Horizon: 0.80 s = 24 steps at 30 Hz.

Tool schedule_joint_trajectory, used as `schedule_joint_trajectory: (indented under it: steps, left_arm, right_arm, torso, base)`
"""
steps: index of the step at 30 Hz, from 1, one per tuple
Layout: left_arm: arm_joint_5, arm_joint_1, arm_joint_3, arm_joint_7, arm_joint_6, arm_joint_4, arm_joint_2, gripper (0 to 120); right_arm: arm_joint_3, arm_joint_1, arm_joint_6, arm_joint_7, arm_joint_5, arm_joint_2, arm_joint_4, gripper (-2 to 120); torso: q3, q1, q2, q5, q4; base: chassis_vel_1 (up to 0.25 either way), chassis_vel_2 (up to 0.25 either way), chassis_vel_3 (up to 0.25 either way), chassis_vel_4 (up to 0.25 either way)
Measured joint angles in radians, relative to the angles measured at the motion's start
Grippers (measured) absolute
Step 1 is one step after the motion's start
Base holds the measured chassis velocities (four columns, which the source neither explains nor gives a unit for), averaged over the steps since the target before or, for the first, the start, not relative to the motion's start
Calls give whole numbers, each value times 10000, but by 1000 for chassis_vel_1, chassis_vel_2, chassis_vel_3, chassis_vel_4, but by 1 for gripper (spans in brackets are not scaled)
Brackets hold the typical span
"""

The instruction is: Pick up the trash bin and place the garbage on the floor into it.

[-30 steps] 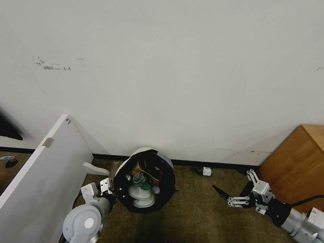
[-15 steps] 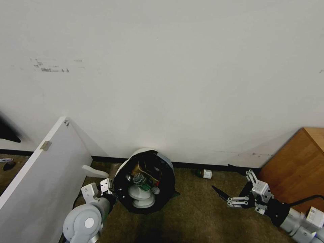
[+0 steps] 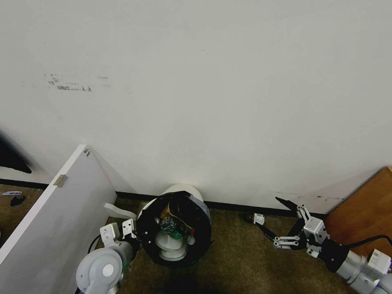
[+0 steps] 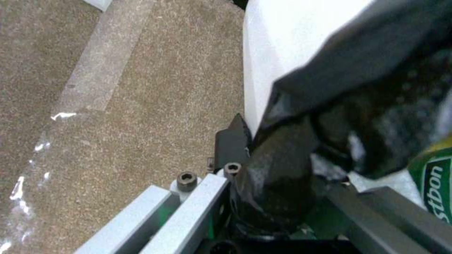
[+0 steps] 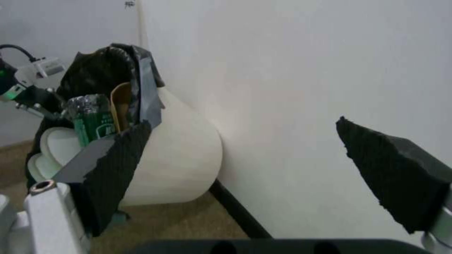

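The small brown bottle [image 3: 256,218] is lying on its side on the carpet [image 3: 241,261], right against the black baseboard [image 3: 228,206] under the wall. I'm judging it light, rigid and smooth, so it may roll or slip; I'd take it across the body, not the neck. My right hand [image 3: 281,222] is hovering well above its height, fingers spread wide and holding nothing. Further left, the trash bin [image 3: 175,228] is tilting toward me, crowded with a white slipper [image 3: 169,241] and a green-labelled bottle [image 3: 173,226]. My left hand [image 3: 130,232] is pinching its bag-covered rim, a thin, slippery hold on a loaded bin.
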Motion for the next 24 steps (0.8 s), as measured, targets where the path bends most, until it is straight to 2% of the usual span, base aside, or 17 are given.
schedule_joint_trajectory:
  steps: [8, 14, 16, 21, 24]
  left_arm:
    - [76, 101, 55, -7, 3, -70, -31, 0]
    - [5, 322, 95, -331, 86, -345, 80, 0]
    - [-410, 427, 77, -787, 90, -617, 132, 0]
    - [-1079, 597, -16, -1368, 87, -1104, 242, 0]
    - [-1621, 744, -157, -1698, 89, -1483, 383, 0]
  right_arm:
    - [-21, 34, 28, 44, 12, -45, -71, 100]
    - [-61, 72, 76, 103, 12, -51, -126, 100]
    - [-70, 75, 99, 114, 12, -49, -144, 100]
    - [-72, 74, 107, 118, 3, -36, -147, 100]
    - [-72, 55, 111, 118, -12, -33, -153, 100]
  torso:
    - [1, 0, 0, -6, -9]
    - [2, 1, -1, -11, -17]
    - [2, 1, -1, -12, -15]
    - [1, 2, -2, -10, -16]
    - [1, 2, -2, -6, -8]
  base:
    - [0, 0, 0, 0]
    - [0, 0, 0, 0]
    - [0, 0, 0, 0]
    - [0, 0, 0, 0]
    - [0, 0, 0, 0]
